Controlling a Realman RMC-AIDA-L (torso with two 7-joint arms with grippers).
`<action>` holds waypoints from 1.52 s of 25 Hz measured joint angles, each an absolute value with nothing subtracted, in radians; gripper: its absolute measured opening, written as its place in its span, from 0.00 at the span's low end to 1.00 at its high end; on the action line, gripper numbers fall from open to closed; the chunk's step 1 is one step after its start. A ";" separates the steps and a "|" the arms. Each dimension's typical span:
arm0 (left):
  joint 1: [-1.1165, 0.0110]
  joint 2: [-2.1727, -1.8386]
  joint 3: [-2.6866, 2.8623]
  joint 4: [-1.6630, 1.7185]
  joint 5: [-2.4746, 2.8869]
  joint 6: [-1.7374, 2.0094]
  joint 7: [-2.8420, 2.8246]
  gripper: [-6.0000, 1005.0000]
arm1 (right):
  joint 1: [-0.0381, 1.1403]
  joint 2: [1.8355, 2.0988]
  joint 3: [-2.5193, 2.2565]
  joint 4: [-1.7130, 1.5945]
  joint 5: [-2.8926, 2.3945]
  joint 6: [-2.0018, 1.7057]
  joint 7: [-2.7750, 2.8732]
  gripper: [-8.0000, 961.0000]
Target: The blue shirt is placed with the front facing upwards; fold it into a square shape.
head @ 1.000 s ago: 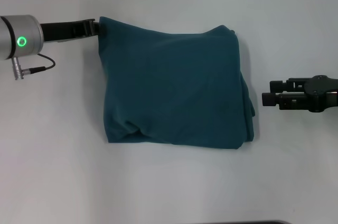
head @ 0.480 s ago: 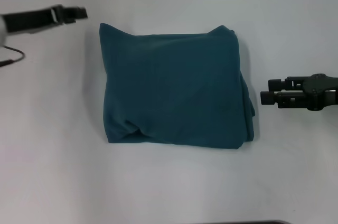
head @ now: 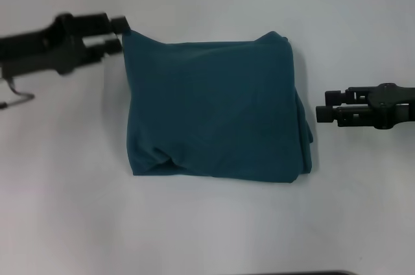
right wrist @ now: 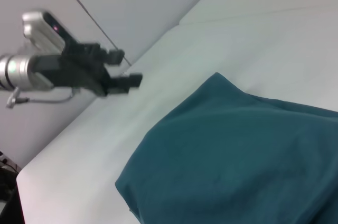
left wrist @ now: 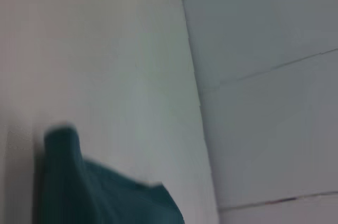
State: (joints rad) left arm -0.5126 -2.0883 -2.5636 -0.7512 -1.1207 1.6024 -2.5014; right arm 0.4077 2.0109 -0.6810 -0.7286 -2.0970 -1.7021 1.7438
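The blue shirt (head: 217, 109) lies folded into a rough square in the middle of the white table, plain side up, with no letters showing. Its edges are bunched at the near left and along the right side. My left gripper (head: 118, 34) is open and empty, above the shirt's far left corner. It also shows in the right wrist view (right wrist: 125, 68), with its fingers apart. My right gripper (head: 322, 106) is open and empty, just off the shirt's right edge. The left wrist view shows the shirt's corner (left wrist: 90, 192).
The white table (head: 207, 223) has bare room all round the shirt. A pale panelled wall (left wrist: 264, 102) stands behind the table. A dark strip (head: 305, 273) shows at the table's near edge.
My left gripper left the shirt's far left corner, swung up and away to the left, and has come back above that corner. The right gripper edged up slightly. That corner has dropped back a little; the rest of the shirt has not moved.
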 joint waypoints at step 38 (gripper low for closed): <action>-0.505 -2.125 -2.483 -0.496 -1.092 1.377 -2.479 0.52 | 0.409 1.994 -0.647 -0.726 -2.103 -1.727 1.813 0.75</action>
